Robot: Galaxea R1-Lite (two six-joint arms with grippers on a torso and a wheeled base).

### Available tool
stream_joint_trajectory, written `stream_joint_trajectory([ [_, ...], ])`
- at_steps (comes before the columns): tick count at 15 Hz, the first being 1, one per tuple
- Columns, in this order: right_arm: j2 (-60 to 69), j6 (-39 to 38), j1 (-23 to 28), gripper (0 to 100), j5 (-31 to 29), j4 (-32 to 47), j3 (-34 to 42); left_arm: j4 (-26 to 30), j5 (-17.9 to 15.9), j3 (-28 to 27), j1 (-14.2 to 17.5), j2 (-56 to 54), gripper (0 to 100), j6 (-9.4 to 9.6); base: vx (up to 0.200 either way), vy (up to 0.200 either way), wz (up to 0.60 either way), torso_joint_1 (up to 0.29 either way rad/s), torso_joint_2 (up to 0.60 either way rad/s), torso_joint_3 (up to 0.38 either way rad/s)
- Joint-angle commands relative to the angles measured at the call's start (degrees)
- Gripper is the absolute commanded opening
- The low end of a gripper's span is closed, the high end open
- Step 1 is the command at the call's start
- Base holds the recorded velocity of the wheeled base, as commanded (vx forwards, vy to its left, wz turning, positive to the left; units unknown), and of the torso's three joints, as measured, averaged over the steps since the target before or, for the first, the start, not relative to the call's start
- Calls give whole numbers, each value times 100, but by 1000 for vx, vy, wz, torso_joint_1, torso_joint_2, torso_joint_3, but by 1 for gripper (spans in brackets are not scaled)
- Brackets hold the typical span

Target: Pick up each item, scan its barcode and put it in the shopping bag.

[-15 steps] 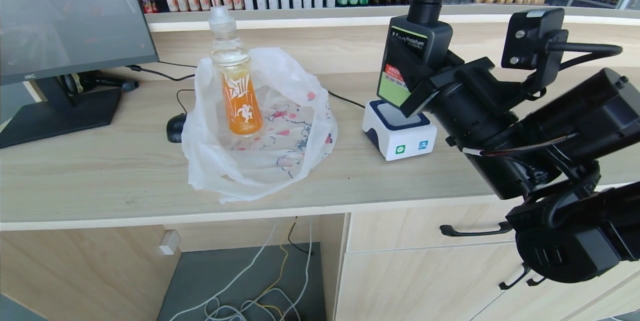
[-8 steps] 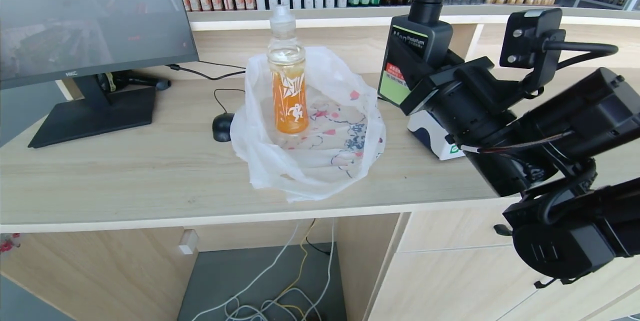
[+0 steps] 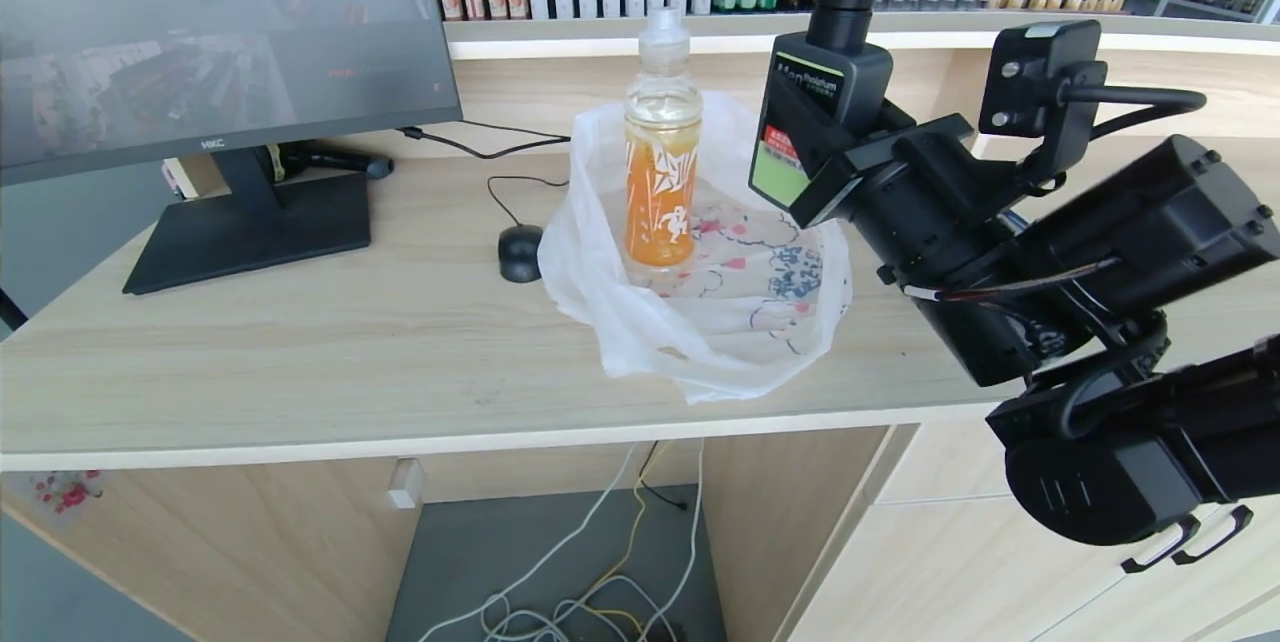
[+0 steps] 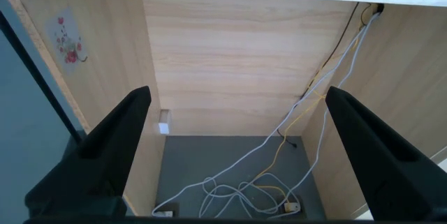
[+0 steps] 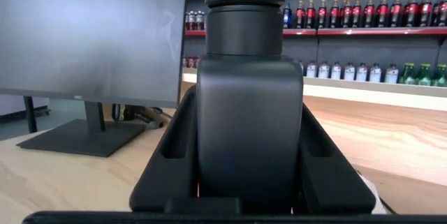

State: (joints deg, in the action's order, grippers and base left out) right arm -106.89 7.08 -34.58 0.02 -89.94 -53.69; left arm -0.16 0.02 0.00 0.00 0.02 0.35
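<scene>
While clamping the black pump bottle (image 3: 830,82) by its body in the right end effector (image 3: 820,172), holding it upright just beside the shopping bag (image 3: 620,322), with the left end effector (image 4: 239,95) gaping well below it. Likely handling stiff, weighty, slick; avoiding the pump.

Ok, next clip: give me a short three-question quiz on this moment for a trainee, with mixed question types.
1. True or false: the orange drink bottle stands upright inside the shopping bag.
2. What is the right gripper shut on? A) the black pump bottle B) a cup C) a box of tissues
3. Fill in: the mouse lies on the counter between the shopping bag and the stand of the ____.
Key: 1 true; 2 A; 3 monitor.
</scene>
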Motion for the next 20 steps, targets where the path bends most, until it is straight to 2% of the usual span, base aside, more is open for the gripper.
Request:
stream_joint_trajectory([
  [1,-236,4,-22,0,6,-6,-142,-2,6,0,0,-2,100,0,0,0,0,0,0,0],
  [6,-535,48,-13,0,-205,-6,-538,-2,6,0,0,-2,100,9,0,0,0,0,0,0],
  [10,-658,21,57,0,-205,-6,-511,-2,-2,0,0,-2,100,9,0,0,0,0,0,0],
  [15,-649,4,242,0,-196,662,-502,-2,6,0,0,-2,100,9,0,0,0,0,0,0],
  [17,-737,-5,461,0,-187,1049,-546,-2,-2,0,0,-2,100,9,0,0,0,0,0,0],
  [20,-904,-5,479,0,-205,1207,-678,-2,6,0,0,-2,100,9,0,0,0,0,0,0],
])
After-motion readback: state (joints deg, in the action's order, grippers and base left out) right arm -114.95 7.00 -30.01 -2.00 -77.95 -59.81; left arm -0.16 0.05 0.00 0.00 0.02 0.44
